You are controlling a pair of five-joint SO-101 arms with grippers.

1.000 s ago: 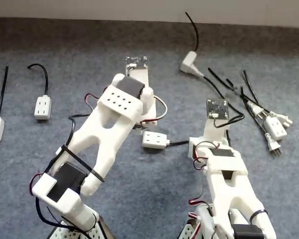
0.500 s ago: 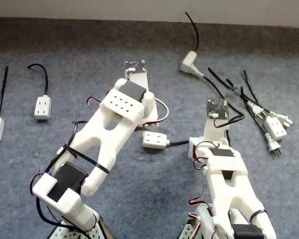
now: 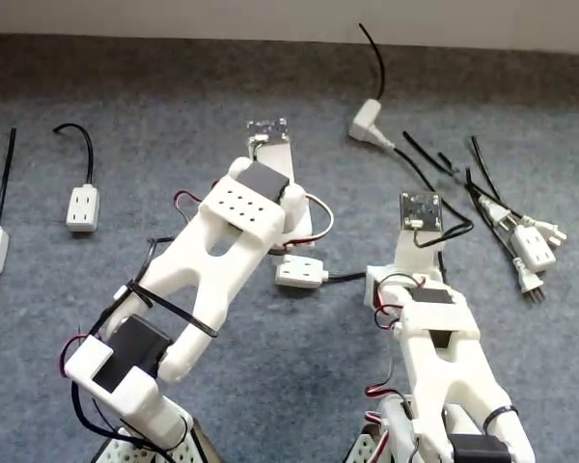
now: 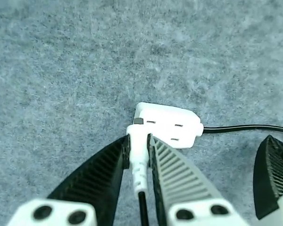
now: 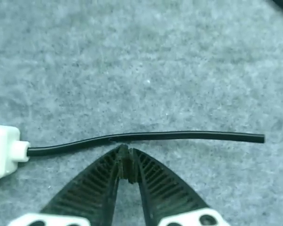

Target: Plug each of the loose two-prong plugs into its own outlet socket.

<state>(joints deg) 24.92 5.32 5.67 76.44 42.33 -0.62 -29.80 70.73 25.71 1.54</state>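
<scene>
The left jaws are clamping a plug (image 4: 138, 155) lengthwise, its nose pointing ahead above the outlet (image 4: 172, 126) lying crosswise below their tips, while the right jaws are pressing together behind the cord (image 5: 146, 137).

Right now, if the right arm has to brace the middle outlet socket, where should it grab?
Probably the cord end of the outlet socket, jaws across its two long sides, coming in from the right arm's side along the black cord. The block lies flat, and the left gripper with the plug takes up the far end. The right gripper, shut now, must open first.
</scene>
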